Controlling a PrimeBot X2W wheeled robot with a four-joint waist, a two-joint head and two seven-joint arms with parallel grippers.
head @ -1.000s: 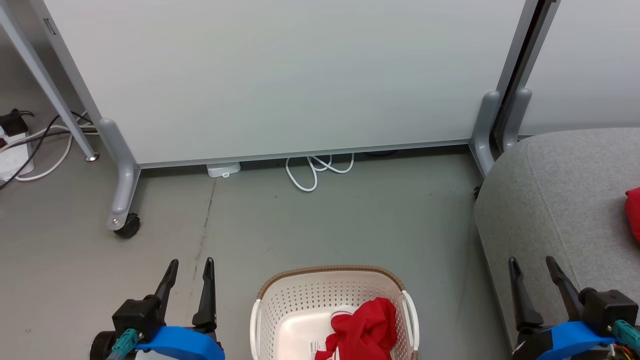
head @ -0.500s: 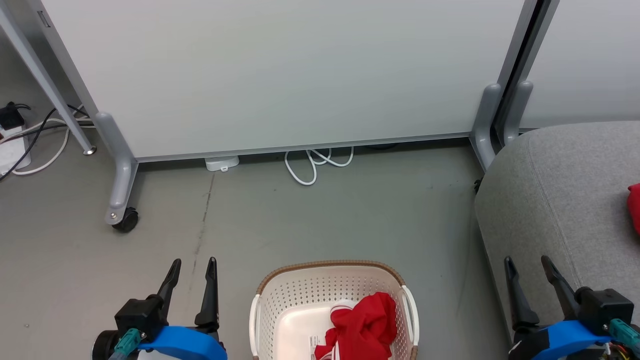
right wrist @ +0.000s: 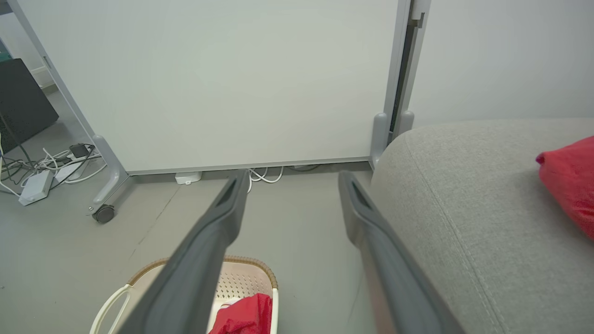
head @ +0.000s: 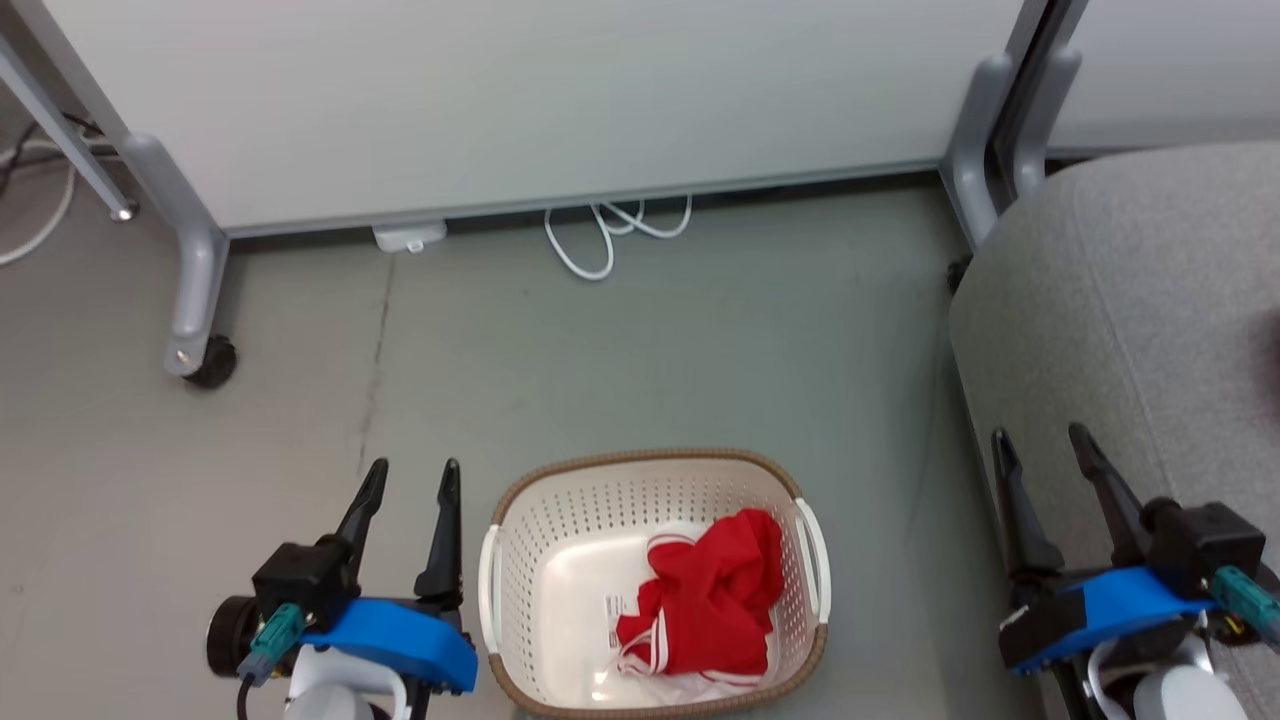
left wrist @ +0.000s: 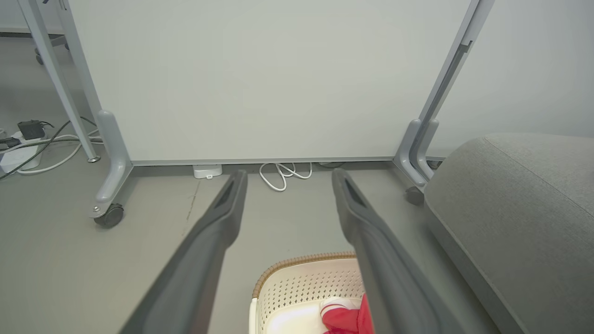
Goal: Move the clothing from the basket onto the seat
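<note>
Left tool (head: 415,466) and right tool (head: 1038,433) gape empty; one red garment (head: 715,600) in basket (head: 640,458), second garment (right wrist: 568,181) on seat (right wrist: 464,195).

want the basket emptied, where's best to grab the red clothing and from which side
Probably pinch the raised, bunched hump of the red clothing, coming straight down from above. It lies crumpled toward the right wall of the basket, whose high sides block a sideways approach; the loose folds give the fingers something to close on.
</note>
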